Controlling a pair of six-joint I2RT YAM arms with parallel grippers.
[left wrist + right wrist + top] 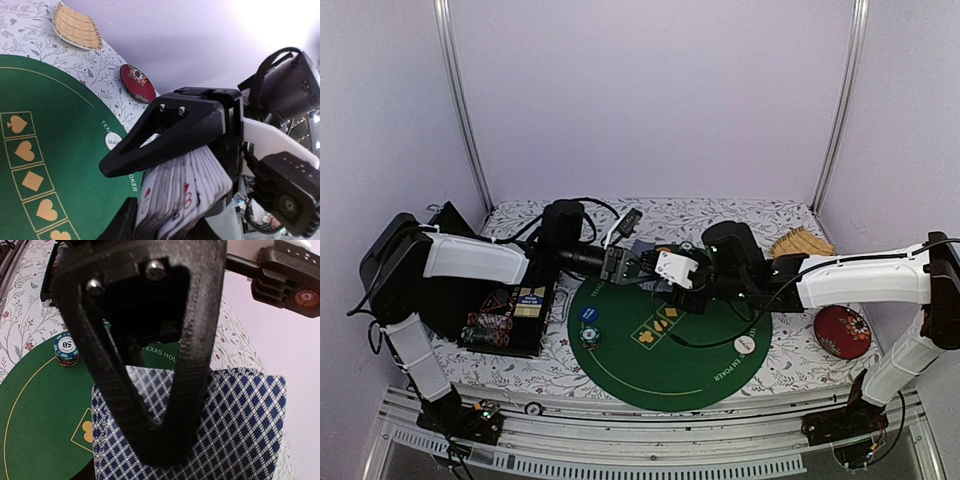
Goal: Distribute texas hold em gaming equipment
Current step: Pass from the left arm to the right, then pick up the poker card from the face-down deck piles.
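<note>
A deck of playing cards (185,200) sits slightly fanned between the two black fingers of my left gripper (120,192), which is shut on it above the far side of the green mat (660,370). My right gripper (665,272) meets it there. Its upper finger (165,405) lies flat on the blue-diamond back of the top card (240,430), and its lower finger is hidden under the cards. On the mat lie a blue button disc (587,313), a stack of striped poker chips (591,337) and a white dealer button (746,345).
A red dish (842,331) stands right of the mat and a wicker basket (800,243) at the back right. A black box (510,315) holding rolls of chips sits under the left arm. Cables hang over the mat's centre.
</note>
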